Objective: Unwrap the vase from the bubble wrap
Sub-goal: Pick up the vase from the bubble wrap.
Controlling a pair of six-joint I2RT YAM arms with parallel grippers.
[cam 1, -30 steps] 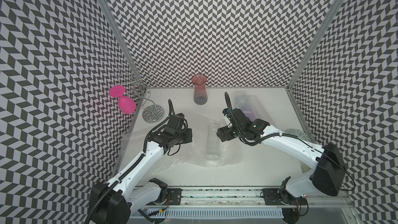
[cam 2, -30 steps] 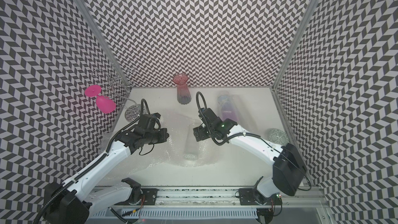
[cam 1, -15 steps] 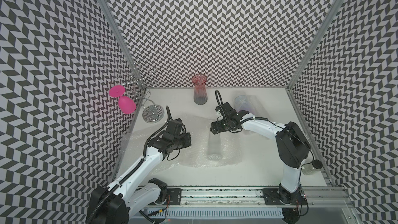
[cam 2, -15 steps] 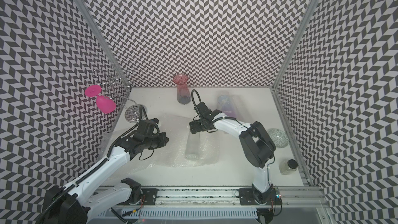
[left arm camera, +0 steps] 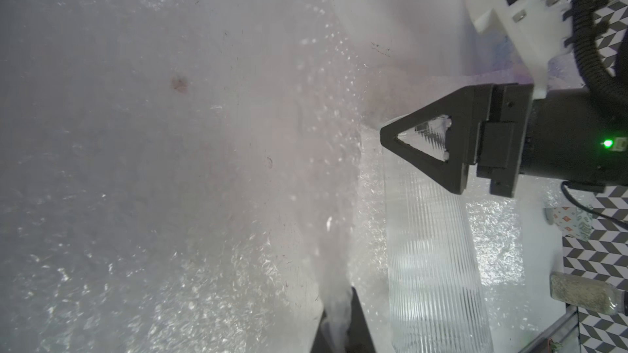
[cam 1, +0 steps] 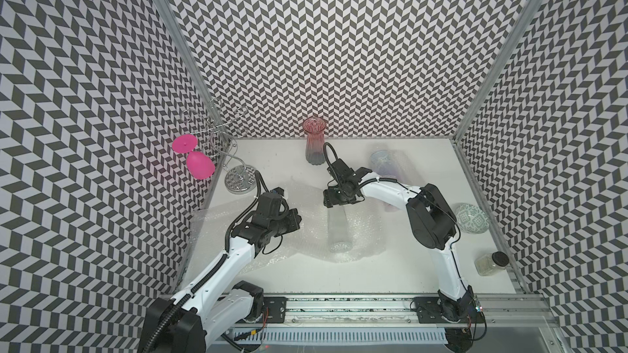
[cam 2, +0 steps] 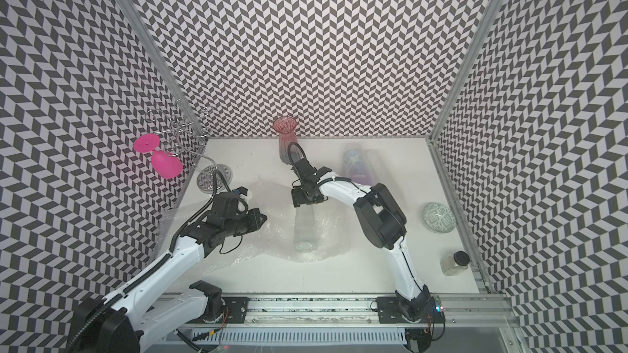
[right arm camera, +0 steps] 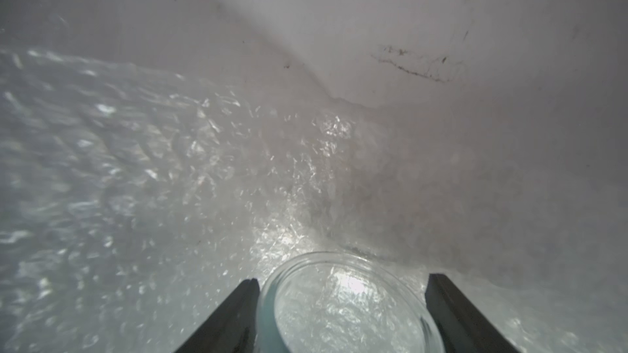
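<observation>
Since the vase [cam 1: 339, 232] lies on its side atop the spread bubble wrap [cam 1: 363, 229] on the tabletop [cam 1: 373, 276], the left tool [cam 1: 297, 223] pinches a fold of sheet, probably to anchor it. The right tool [right arm camera: 339, 280] stands open astride the vase's mouth, apparently poised to lift it free.

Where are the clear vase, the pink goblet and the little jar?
clear vase [cam 1: 337, 229], in a top view, ribbed body
pink goblet [cam 1: 200, 165], in a top view, bowl
little jar [cam 1: 486, 265], in a top view, glass side
</observation>
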